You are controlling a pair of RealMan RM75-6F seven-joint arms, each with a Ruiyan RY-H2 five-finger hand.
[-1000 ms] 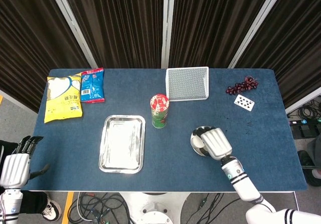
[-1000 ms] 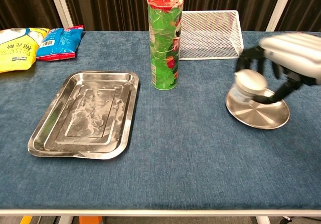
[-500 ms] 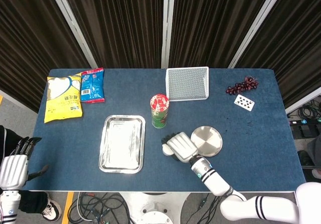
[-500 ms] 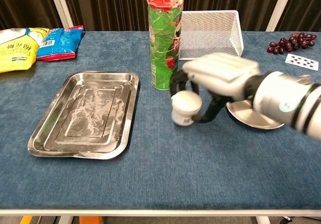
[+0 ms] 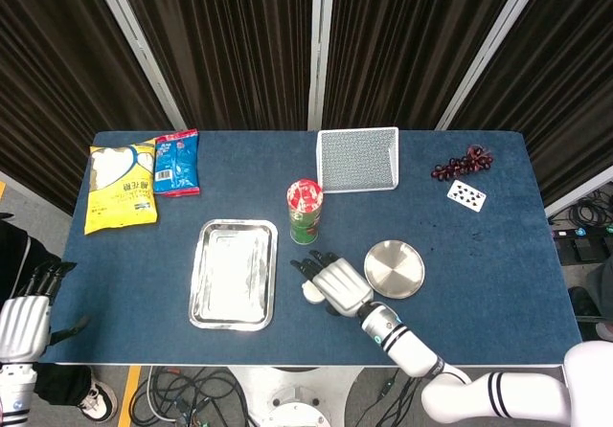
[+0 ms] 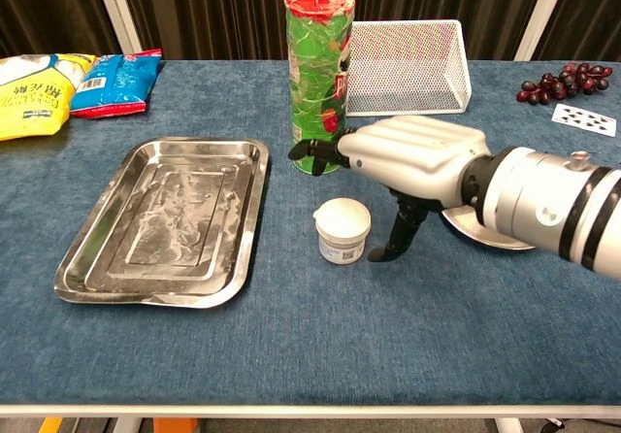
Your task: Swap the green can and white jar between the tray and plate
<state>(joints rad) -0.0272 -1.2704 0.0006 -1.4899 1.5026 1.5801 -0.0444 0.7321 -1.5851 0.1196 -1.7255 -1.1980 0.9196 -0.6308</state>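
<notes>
The white jar (image 6: 343,231) stands upright on the desk (image 6: 291,355) between the tray (image 6: 165,221) and the plate (image 5: 394,268), near the front edge. The right hand (image 6: 412,166) hovers over it, fingers spread, holding nothing. The green can (image 6: 318,82) stands just behind. The left hand (image 5: 24,317) hangs open off the desk's front left corner.

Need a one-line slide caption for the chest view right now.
Right hand open over the white jar standing on the table between tray and plate; green can upright behind.

The yellow snack bag (image 6: 32,93) carries dark Chinese characters, too small to read. Print on the blue snack bag (image 6: 109,82), tall green can (image 6: 319,83) and small white jar (image 6: 343,231) is illegible.
</notes>
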